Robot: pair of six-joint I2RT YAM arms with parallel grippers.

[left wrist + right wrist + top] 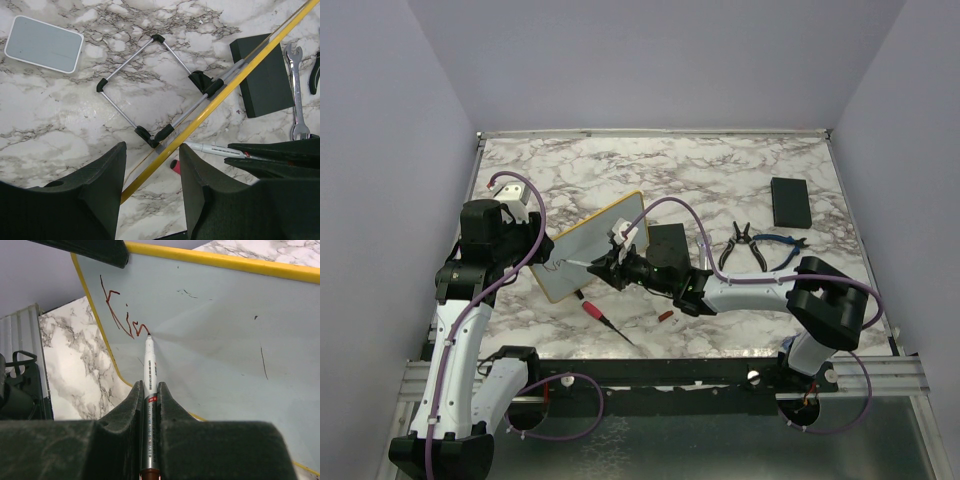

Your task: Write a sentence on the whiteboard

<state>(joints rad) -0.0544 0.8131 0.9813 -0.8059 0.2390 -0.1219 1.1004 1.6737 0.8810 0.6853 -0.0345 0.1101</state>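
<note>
A red-handled screwdriver (603, 318) is noted lying on the table (720, 180) just before the board's lower edge. The right hand (149, 387) is clenched on a marker (148, 360), its tip pressed to the whiteboard (215, 325). The sentence (122, 315) is only begun there, close to the frame. The board is propped tilted on its wire stand (102, 85), so that its face is presented to the pen. The left hand (152, 150) straddles the yellow frame as a steady, but a firm grip cannot be confirmed. Ample bare face is available beyond the strokes. A black block (667, 243) lies close behind.

Marble table (720, 170): black slab (790, 201) far right, pliers (738, 236), red-handled screwdriver (603, 319), red cap (666, 316) near front.
</note>
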